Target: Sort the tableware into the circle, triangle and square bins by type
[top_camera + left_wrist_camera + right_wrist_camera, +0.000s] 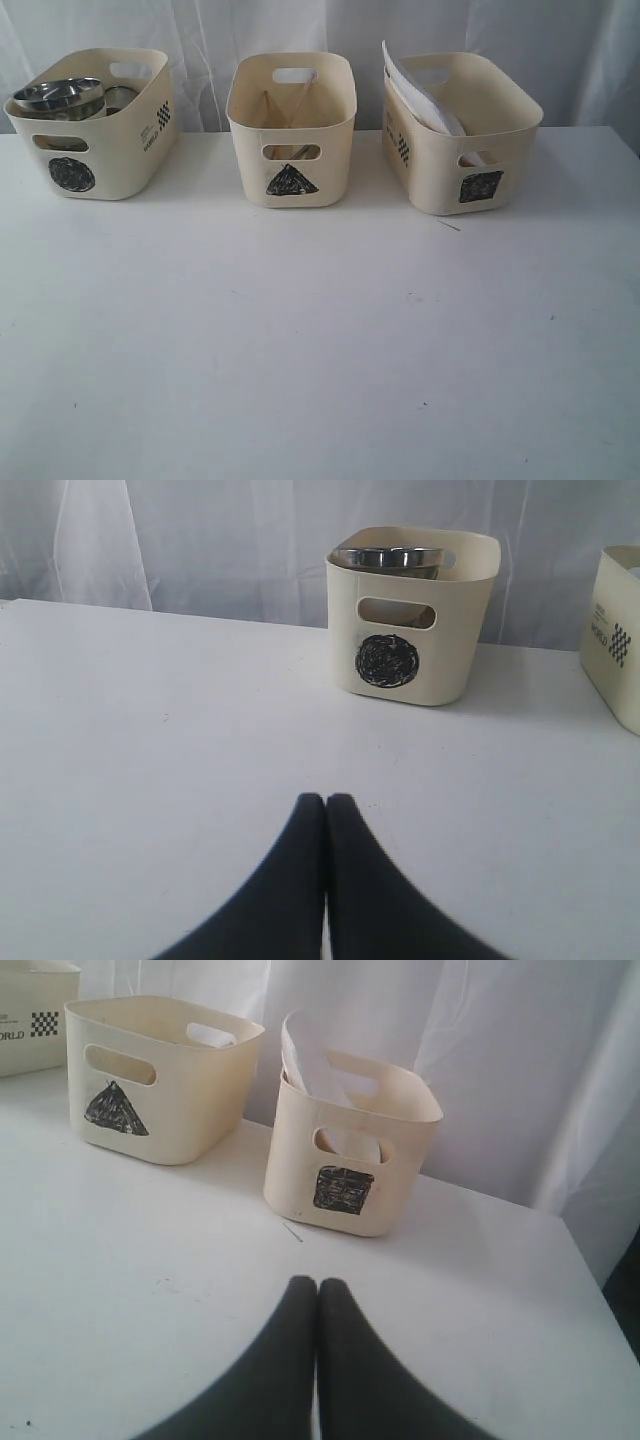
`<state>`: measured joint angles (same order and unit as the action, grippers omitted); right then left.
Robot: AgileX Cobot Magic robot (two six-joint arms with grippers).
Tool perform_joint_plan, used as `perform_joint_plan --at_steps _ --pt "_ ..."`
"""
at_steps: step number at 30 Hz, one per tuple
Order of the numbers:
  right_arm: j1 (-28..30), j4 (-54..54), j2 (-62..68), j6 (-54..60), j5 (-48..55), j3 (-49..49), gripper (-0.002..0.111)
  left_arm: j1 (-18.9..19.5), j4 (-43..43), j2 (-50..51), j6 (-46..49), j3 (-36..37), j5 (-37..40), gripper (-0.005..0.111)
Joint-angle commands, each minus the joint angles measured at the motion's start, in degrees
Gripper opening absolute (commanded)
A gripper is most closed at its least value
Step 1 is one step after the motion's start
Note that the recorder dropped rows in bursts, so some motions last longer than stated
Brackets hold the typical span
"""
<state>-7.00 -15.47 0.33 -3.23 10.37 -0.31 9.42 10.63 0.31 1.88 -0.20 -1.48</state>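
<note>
Bare white table (320, 360) filled the foreground of the exterior view, and neither arm showed there. Left gripper (326, 802): black fingers pressed tip to tip with nothing between them, over bare table and well short of the circle bin (100, 150). Right gripper (317, 1285): likewise fully closed and empty, pointing toward the square bin (450, 165). Three cream bins stood in a row along the far side of the table, before a white curtain (200, 40): circle on the left, triangle bin (290, 150) in the middle, square on the right. Circle bin held stacked steel vessels; a steel bowl (60, 95) rose above the rim, with more steel just behind it, possibly a mug. Two wooden chopsticks (272, 108) leaned inside the triangle bin; any cutlery beneath them could not be made out. Large white plate (405, 85) stood on edge in the square bin, tilted, its upper edge clear of the rim.
</note>
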Motion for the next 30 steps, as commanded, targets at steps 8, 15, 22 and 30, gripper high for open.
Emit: perform_joint_plan --at_steps 8,15,22,30 --pt "0.2 3.7 -0.3 6.3 -0.3 0.3 0.0 0.1 0.4 -0.3 -0.2 0.2 -0.2 0.0" --pt "0.2 3.7 -0.3 6.0 -0.2 0.3 0.0 0.1 0.4 -0.3 -0.2 0.2 -0.2 0.0" --pt "0.2 3.7 -0.3 6.0 -0.2 0.3 0.0 0.1 0.4 -0.3 -0.2 0.2 -0.2 0.0" --pt "0.2 3.7 -0.3 6.0 -0.2 0.3 0.0 0.1 0.4 -0.3 -0.2 0.2 -0.2 0.0"
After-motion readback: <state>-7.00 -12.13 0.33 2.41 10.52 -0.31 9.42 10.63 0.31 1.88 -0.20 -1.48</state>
